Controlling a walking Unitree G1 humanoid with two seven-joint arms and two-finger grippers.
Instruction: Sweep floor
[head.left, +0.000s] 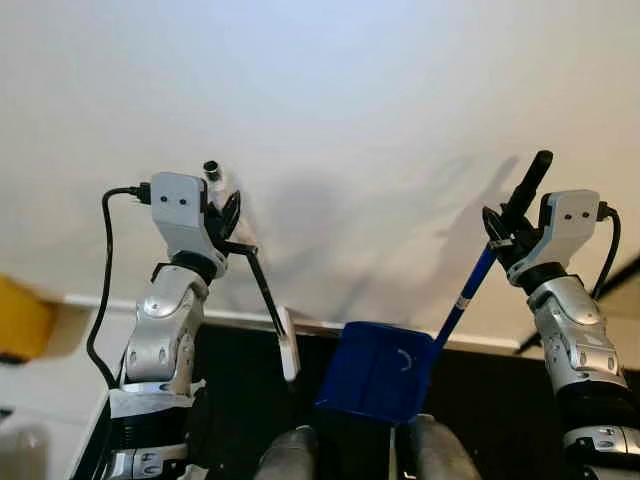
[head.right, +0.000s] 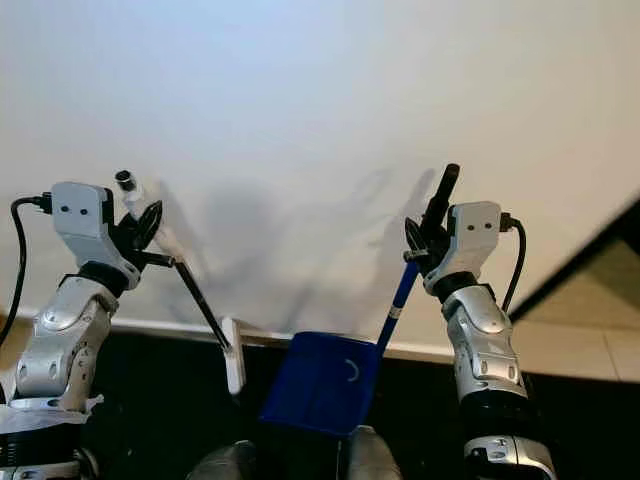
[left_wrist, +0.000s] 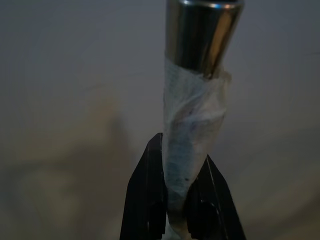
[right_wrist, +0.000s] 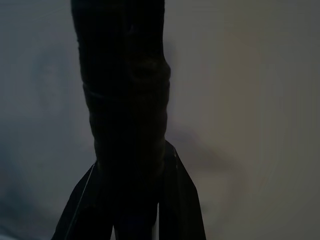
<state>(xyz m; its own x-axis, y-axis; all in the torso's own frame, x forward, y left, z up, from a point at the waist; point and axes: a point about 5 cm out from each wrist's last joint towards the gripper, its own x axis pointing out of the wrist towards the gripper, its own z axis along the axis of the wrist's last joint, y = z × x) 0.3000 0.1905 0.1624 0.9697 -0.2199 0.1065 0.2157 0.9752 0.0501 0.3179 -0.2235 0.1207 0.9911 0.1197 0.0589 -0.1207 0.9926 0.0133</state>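
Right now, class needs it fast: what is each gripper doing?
Left gripper: shut on the broom handle, at its taped part.
Right gripper: shut on the dustpan handle; the blue dustpan hangs below.

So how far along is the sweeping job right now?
Tools picked up: left gripper holds the broom handle, right gripper holds the blue dustpan by its handle. Both are raised against a white wall. No sweeping shows yet.

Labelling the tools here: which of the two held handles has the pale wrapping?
The broom handle in the left claw; its metal shaft is wrapped in whitish tape. The dustpan handle in the right claw is blue with a black grip.
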